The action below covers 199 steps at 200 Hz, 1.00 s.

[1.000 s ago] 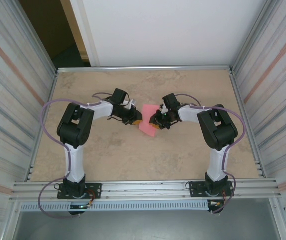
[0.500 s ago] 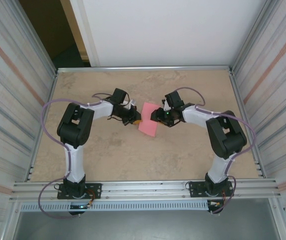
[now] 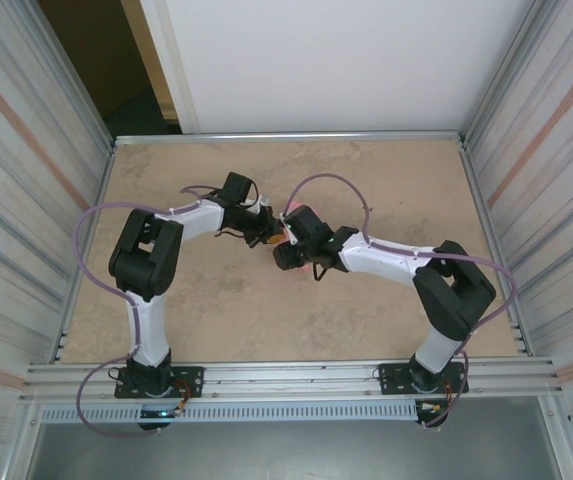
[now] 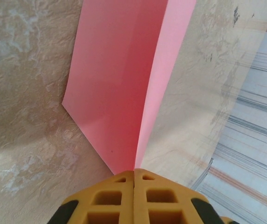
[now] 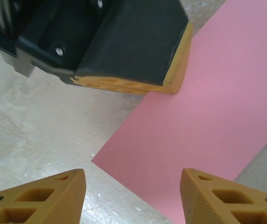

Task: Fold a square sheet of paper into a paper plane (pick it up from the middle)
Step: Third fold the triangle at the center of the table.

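- The thin pink-red sheet of paper (image 4: 117, 79) lies folded near the middle of the beige marbled surface (image 3: 216, 300), between the two arms.
- In the left wrist view a crease runs straight away from the jaws. A wide flap spreads to the left of it on the surface, and a narrower, paler flap (image 4: 170, 60) rises on its right.
- The sheet's long axis runs across that crease, past the left gripper (image 4: 134, 175).
- The left gripper's yellow jaws are clenched tight on the sheet where the crease reaches its near edge. The two pads meet with only the paper between them.
- The right gripper (image 5: 133, 186) hangs above the sheet (image 5: 217, 107) with its jaws released and spread apart, grasping nothing.
- In the right wrist view one corner (image 5: 96, 161) of the sheet lies just beyond the gap between those jaws. Its straight edges run diagonally up to the right.
- The left gripper's black body with its yellow pad (image 5: 128, 85) sits at the sheet's edge, close beside the right gripper.
- From the top, the right gripper (image 3: 291, 255) covers most of the sheet.
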Each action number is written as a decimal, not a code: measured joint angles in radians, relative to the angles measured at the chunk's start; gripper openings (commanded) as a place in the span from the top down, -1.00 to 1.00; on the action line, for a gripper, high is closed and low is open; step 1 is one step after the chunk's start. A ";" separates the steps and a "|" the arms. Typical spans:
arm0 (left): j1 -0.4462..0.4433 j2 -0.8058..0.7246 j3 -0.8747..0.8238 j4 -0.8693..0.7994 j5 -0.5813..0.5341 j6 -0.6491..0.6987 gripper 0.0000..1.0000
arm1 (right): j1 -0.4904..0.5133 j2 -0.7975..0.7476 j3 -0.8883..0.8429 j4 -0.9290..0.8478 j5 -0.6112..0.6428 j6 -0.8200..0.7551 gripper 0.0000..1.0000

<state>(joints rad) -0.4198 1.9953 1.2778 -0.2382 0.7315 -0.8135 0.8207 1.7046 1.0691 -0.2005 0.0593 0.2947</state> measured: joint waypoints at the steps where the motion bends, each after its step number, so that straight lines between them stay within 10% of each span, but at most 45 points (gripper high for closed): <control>1: 0.000 0.000 0.000 0.000 0.000 0.000 0.92 | 0.001 0.003 0.000 0.000 0.002 0.000 -0.19; 80: 0.000 0.000 0.000 0.000 0.000 -0.022 0.92 | 0.031 0.090 0.000 0.025 0.110 -0.020 -0.26; 199: 0.000 0.000 -0.002 0.000 0.001 -0.023 0.87 | 0.030 0.048 -0.017 0.080 0.206 -0.049 0.53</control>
<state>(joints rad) -0.4198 1.9953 1.2762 -0.2382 0.7322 -0.8364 0.8505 1.7531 1.0523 -0.1207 0.2649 0.2455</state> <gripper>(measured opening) 0.066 0.270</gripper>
